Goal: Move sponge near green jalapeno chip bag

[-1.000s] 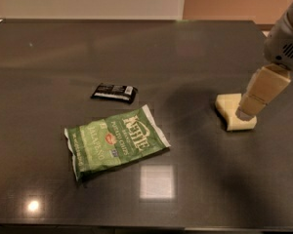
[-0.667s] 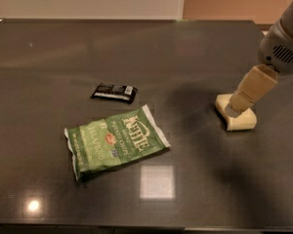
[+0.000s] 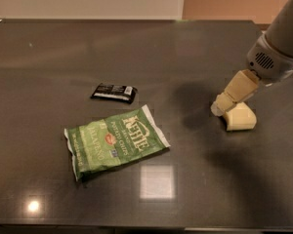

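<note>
**Claw at the sponge, chip bag well apart**

The claw [image 3: 220,107] slants down from the upper right, its tip in the air above the upper left edge of the sponge [image 3: 241,119]. It does not have hold of the sponge; whether it is open cannot be told. The sponge lies on the right of the dark worktop [image 3: 185,48]. The green jalapeno chip bag [image 3: 115,141] lies flat left of centre, a black snack wrapper [image 3: 114,92] near its upper edge
</note>
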### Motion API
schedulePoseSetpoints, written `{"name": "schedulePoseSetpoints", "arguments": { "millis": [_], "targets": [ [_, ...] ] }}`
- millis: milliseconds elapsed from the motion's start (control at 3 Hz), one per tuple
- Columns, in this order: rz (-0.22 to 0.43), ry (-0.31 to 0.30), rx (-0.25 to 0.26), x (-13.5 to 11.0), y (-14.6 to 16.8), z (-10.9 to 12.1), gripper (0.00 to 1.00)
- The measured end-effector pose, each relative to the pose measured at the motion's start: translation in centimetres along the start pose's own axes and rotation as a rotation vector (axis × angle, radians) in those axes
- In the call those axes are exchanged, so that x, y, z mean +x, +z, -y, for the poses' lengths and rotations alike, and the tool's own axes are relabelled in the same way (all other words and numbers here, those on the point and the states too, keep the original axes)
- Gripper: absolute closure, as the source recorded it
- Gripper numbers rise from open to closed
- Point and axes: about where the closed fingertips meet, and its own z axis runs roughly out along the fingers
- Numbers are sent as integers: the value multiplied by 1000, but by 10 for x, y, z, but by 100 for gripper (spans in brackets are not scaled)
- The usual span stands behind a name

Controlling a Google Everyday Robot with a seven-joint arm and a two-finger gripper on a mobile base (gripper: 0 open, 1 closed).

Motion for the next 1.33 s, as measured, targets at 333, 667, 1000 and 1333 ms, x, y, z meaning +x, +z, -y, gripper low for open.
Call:
{"name": "schedulePoseSetpoints", "arguments": {
  "millis": [333, 667, 1000, 1333],
  "targets": [
    [-32, 68, -13, 0, 15, 5, 0],
    [-65, 118, -18, 4, 28, 9, 0],
    [-91, 147, -33, 7, 41, 12, 0],
    [-105, 165, -55, 11, 52, 15, 0]
  ]
}}
